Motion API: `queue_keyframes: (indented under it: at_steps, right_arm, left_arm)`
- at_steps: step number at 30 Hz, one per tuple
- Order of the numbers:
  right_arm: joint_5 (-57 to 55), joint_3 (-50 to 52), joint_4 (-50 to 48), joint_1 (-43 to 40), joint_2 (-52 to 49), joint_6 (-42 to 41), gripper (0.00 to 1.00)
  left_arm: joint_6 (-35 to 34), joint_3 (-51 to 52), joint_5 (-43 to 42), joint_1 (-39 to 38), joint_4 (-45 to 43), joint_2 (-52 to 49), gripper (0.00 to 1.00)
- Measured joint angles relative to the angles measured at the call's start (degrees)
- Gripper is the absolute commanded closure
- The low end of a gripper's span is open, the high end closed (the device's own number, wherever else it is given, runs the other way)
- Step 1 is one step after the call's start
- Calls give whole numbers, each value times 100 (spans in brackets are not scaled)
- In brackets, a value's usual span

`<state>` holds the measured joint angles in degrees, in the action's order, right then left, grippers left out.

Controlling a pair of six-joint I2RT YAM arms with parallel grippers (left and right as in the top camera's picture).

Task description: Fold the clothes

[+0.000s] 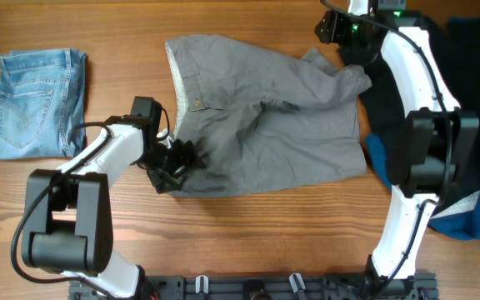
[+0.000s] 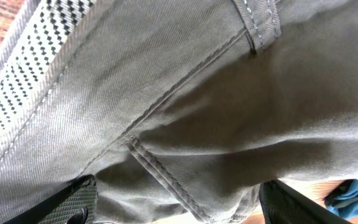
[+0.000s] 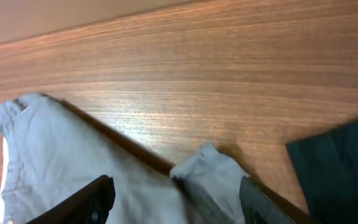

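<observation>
The grey shorts (image 1: 290,125) lie spread and rumpled in the middle of the wooden table, waistband to the left. My left gripper (image 1: 173,162) is at their lower-left edge. In the left wrist view its fingers (image 2: 179,208) stand wide apart, with a seam of the shorts (image 2: 197,93) between them. My right gripper (image 1: 346,52) hovers over the shorts' upper-right corner. In the right wrist view it (image 3: 179,199) is open, with a raised fold of the shorts (image 3: 207,171) between the fingers.
A folded light-blue denim garment (image 1: 32,104) lies at the far left. A big black garment (image 1: 465,67) and a blue cloth (image 1: 377,154) lie at the right, close to the shorts. Bare wood (image 3: 229,81) lies beyond the shorts' top edge.
</observation>
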<state>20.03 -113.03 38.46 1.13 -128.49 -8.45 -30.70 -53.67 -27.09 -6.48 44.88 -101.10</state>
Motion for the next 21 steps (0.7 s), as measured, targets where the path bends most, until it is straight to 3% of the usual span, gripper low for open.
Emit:
queue_keyframes:
  at_steps: [9, 11, 12, 13, 21]
  right_arm:
    - [-654, 94, -426, 354, -938, -291, 32]
    - [-861, 94, -529, 356, -1012, -417, 44]
    - [-935, 94, -533, 356, -1040, -498, 57]
    - [-973, 94, -540, 356, -1060, -570, 96]
    - [-981, -68, -973, 317, -1088, -675, 96]
  left_arm:
    - [0, 4, -2, 0, 0, 2, 16]
    - [0, 4, -2, 0, -2, 2, 16]
    - [-2, 4, -2, 0, -2, 2, 16]
    - [-2, 4, -4, 0, -2, 2, 16]
    - [-2, 4, -4, 0, -2, 2, 16]
